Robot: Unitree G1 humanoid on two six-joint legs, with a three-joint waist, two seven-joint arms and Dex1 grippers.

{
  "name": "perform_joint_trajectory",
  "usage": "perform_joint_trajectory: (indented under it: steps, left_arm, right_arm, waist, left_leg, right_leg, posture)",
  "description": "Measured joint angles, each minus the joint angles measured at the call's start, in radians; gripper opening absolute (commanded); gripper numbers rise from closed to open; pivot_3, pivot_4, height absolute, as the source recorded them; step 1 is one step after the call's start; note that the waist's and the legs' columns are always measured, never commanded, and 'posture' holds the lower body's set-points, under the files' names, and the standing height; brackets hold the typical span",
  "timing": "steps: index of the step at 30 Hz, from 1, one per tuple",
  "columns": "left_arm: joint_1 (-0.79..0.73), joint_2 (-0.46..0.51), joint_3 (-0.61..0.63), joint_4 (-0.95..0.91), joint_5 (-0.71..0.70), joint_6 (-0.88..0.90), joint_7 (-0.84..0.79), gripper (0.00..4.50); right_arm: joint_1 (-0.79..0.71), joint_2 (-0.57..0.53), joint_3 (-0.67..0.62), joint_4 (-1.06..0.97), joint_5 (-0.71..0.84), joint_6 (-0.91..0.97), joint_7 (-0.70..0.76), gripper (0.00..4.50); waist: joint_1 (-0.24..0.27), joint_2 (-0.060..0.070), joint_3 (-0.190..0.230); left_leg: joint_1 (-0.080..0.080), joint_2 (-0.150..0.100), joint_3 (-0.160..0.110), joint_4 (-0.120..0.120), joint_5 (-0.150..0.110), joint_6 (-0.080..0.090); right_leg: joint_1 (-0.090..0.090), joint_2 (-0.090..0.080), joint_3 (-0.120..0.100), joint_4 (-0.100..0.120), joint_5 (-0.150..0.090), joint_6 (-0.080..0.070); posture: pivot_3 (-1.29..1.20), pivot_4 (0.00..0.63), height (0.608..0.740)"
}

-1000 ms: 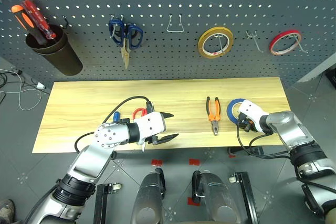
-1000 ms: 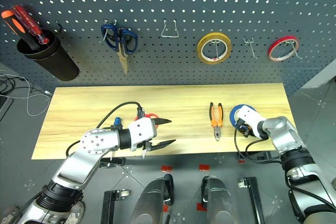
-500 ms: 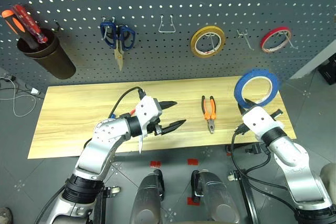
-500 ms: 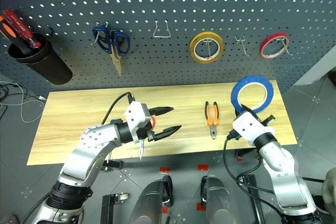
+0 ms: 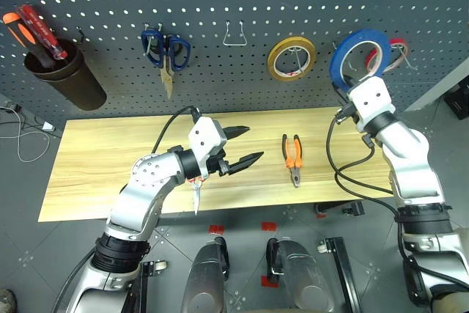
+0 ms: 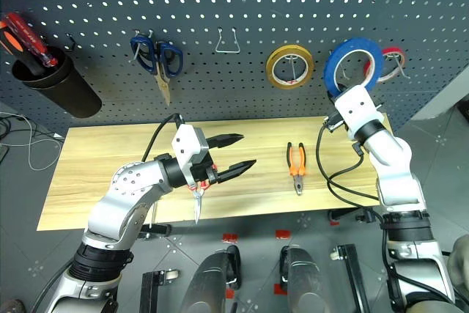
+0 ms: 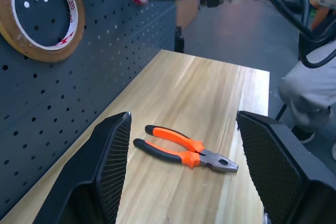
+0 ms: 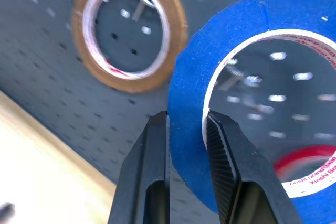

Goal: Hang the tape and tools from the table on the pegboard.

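Right hand [image 8: 186,129] raised in front of the pegboard [image 5: 220,27], clamped on the lower rim of the blue tape roll [image 5: 357,52], one finger [image 8: 152,166] outside the ring and the other through its hole. Roll held upright, face toward the board, between the yellow tape roll [image 5: 292,59] and the red tape roll [image 5: 397,50], overlapping the red one as seen from the head; contact with a hook not discernible.

Left hand [image 5: 245,146] held above the middle of the tabletop [image 5: 110,159], fingers spread wide, nothing between them, pointing toward the pliers [image 5: 293,159]. Red-handled scissors [image 6: 198,194] partly hidden beneath this hand, blades pointing toward the near edge of the tabletop; whether resting on the wood or hanging from the hand, not discernible.

Pliers with orange-and-black handles lying flat on the tabletop, right of centre, jaws toward the near edge, well apart from both hands.

On the pegboard, left to right: dark cup [image 5: 62,71] holding a red and an orange screwdriver, blue-handled scissors [image 5: 167,53] on a hook, bare wire hook [image 5: 234,33], yellow roll, red roll.
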Motion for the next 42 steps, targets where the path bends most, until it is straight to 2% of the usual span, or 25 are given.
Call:
perform_joint_trajectory:
  steps: [3, 8, 9, 12, 14, 16, 19, 25, 32, 37, 42]
  left_arm:
    - [0.017, 0.015, -0.002, 0.005, 0.013, -0.008, -0.002, 3.37]
    - [0.085, 0.107, -0.006, 0.081, 0.087, -0.091, -0.045, 3.37]
    - [0.104, 0.143, -0.009, 0.094, 0.106, -0.123, -0.067, 3.37]
    - [0.146, 0.243, -0.021, 0.147, 0.166, -0.225, -0.131, 3.37]
    - [0.167, 0.303, -0.028, 0.194, 0.207, -0.293, -0.173, 3.37]
    - [0.188, 0.333, -0.032, 0.216, 0.224, -0.337, -0.201, 3.37]
    - [0.216, 0.351, -0.033, 0.222, 0.239, -0.391, -0.227, 3.37]
    - [0.255, 0.353, -0.035, 0.216, 0.247, -0.422, -0.236, 3.37]
    - [0.263, 0.328, -0.036, 0.216, 0.249, -0.44, -0.228, 3.37]
    - [0.261, 0.313, -0.036, 0.221, 0.25, -0.442, -0.228, 3.37]
    - [0.255, 0.3, -0.036, 0.226, 0.252, -0.443, -0.22, 3.37]
  right_arm:
    - [0.041, 0.014, 0.01, -0.022, 0.012, 0.059, 0.006, 2.62]
    - [0.224, 0.068, 0.05, -0.197, 0.009, 0.277, -0.03, 4.38]
    - [0.268, 0.107, 0.059, -0.26, 0.011, 0.359, -0.054, 4.47]
    - [0.337, 0.245, 0.083, -0.382, 0.022, 0.592, -0.132, 4.47]
    - [0.328, 0.346, 0.092, -0.422, 0.033, 0.752, -0.2, 4.47]
    - [0.261, 0.419, 0.086, -0.415, 0.011, 0.898, -0.284, 4.47]
    - [0.155, 0.467, 0.076, -0.347, -0.009, 1.026, -0.369, 4.47]
    - [0.01, 0.476, -0.002, -0.086, -0.027, 1.049, -0.466, 4.47]
    - [-0.136, 0.47, -0.054, 0.121, 0.012, 1.024, -0.458, 4.47]
    - [-0.175, 0.461, -0.036, 0.184, 0.014, 1.027, -0.436, 4.47]
    - [-0.155, 0.438, 0.015, 0.153, 0.011, 1.046, -0.431, 4.47]
  waist:
    - [0.001, 0.0, 0.0]
    - [0.002, 0.0, 0.0]
    - [0.0, 0.0, 0.0]
    - [-0.007, 0.0, 0.0]
    - [-0.007, 0.001, 0.0]
    - [-0.004, 0.001, 0.0]
    - [0.004, 0.001, 0.0]
    - [0.012, 0.001, 0.0]
    - [-0.002, 0.0, -0.001]
    - [-0.001, 0.0, -0.001]
    - [0.0, 0.0, -0.001]
  left_leg:
    - [0.0, 0.0, -0.001, 0.0, 0.0, 0.0]
    - [0.0, 0.0, -0.001, 0.001, 0.0, 0.0]
    - [0.0, 0.001, -0.001, 0.001, 0.0, 0.0]
    - [0.001, 0.003, 0.0, 0.0, 0.0, 0.0]
    - [0.001, 0.002, 0.0, -0.002, 0.0, -0.001]
    - [0.001, 0.001, 0.001, -0.002, 0.0, -0.001]
    - [0.0, 0.001, 0.001, -0.002, 0.0, -0.001]
    - [-0.006, 0.001, 0.002, -0.002, 0.0, -0.001]
    - [-0.009, 0.001, 0.003, -0.002, 0.0, 0.0]
    - [-0.009, 0.001, 0.003, -0.002, 0.0, 0.0]
    - [-0.011, 0.001, 0.003, -0.002, 0.0, 0.0]
  right_leg:
    - [0.0, -0.001, -0.001, 0.0, 0.0, 0.0]
    - [0.0, -0.001, 0.0, 0.001, 0.0, 0.0]
    - [0.0, 0.0, 0.0, 0.002, 0.0, 0.0]
    - [-0.001, 0.001, 0.001, 0.003, 0.0, 0.0]
    - [-0.003, 0.0, 0.002, 0.003, 0.0, 0.0]
    - [-0.003, -0.001, 0.002, 0.002, 0.0, 0.0]
    - [-0.004, -0.001, 0.002, 0.002, 0.0, -0.001]
    - [-0.009, -0.001, 0.002, 0.002, 0.002, -0.003]
    - [-0.013, -0.001, 0.002, 0.002, 0.002, -0.003]
    - [-0.013, -0.001, 0.002, 0.002, 0.002, -0.003]
    - [-0.014, -0.001, 0.002, 0.002, 0.002, -0.003]
  posture:
    - [-0.07, 0.297, 0.74]
    - [-0.08, 0.311, 0.74]
    - [-0.07, 0.318, 0.74]
    - [-0.07, 0.324, 0.74]
    - [-0.06, 0.326, 0.74]
    - [-0.05, 0.326, 0.74]
    - [-0.04, 0.326, 0.74]
    - [-0.02, 0.32, 0.74]
    - [-0.02, 0.313, 0.74]
    - [-0.03, 0.308, 0.74]
    - [-0.03, 0.307, 0.74]
